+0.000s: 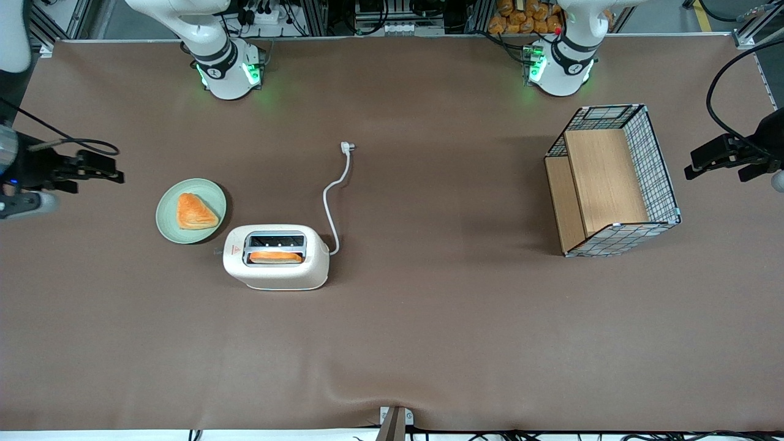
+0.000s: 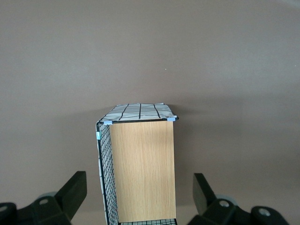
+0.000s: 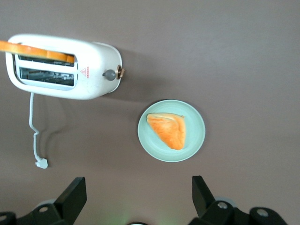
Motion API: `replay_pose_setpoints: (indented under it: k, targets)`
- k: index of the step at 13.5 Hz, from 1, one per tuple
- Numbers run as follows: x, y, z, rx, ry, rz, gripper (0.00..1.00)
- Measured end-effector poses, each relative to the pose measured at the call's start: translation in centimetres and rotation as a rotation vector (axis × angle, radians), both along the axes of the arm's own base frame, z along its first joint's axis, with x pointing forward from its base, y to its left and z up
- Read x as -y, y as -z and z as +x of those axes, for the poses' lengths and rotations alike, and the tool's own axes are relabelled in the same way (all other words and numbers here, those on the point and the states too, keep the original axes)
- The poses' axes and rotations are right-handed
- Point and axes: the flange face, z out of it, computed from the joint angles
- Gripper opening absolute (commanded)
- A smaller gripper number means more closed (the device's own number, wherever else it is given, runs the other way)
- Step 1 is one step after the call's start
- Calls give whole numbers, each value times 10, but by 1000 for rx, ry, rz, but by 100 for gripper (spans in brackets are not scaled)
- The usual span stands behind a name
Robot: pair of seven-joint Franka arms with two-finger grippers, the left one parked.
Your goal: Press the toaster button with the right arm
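Gripper (image 3: 136, 199) held with fingers spread wide, empty, raised above the table (image 1: 429, 337) at the working arm's end, well apart from the toaster (image 1: 277, 257). Toaster button (image 3: 109, 74) seen on the toaster's end facing the green plate (image 1: 168, 228). One bread slice (image 1: 275, 257) is seated in the slot nearer the front camera; another (image 1: 195, 212) lies on the plate.

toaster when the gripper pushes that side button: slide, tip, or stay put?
The toaster probably slides rather than tips: it looks squat and broad-based. It seems light plastic on smooth table covering, unbraced. The button sits on its end wall, so a sideways push could shove it. The slack cord won't anchor it. The gripper is open, well clear.
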Motion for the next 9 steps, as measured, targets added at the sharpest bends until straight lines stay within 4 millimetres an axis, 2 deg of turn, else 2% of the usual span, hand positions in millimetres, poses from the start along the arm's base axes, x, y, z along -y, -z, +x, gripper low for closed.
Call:
replay_pose_setpoints:
  k: [2,4,9]
  targets:
    - [10,-26,-11,22,16,-1,100]
    - [10,-42,-22,26,30,-1,100]
    - [13,-46,-40,-70,213,-25,100]
